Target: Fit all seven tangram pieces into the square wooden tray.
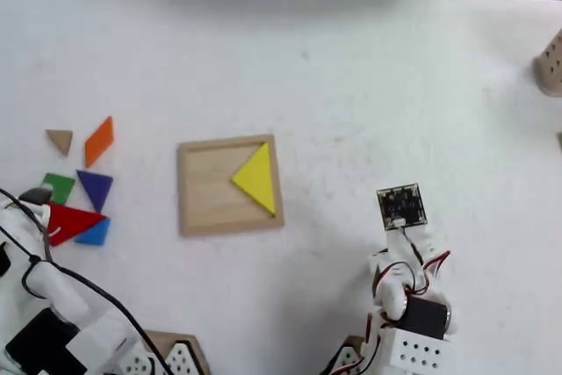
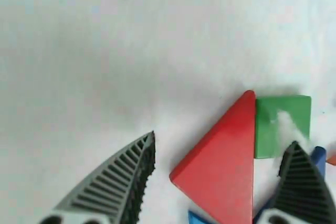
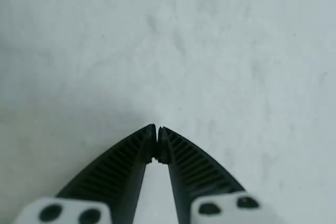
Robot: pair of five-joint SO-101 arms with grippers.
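White shells, black ribbed fingers (image 3: 121,171), arm (image 1: 408,340) right of tray (image 1: 200,208) carries black servo (image 1: 428,313), red wires (image 1: 442,258), square black board (image 1: 401,206)

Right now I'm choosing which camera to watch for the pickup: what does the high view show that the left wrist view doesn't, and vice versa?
The high view adds the wooden tray with the yellow triangle lying inside it, and the tan triangle, orange parallelogram and purple triangle loose outside it. The left wrist view adds the left gripper open, its fingers on either side of the red triangle, which abuts the green square. Both share the red triangle, green square and blue piece.
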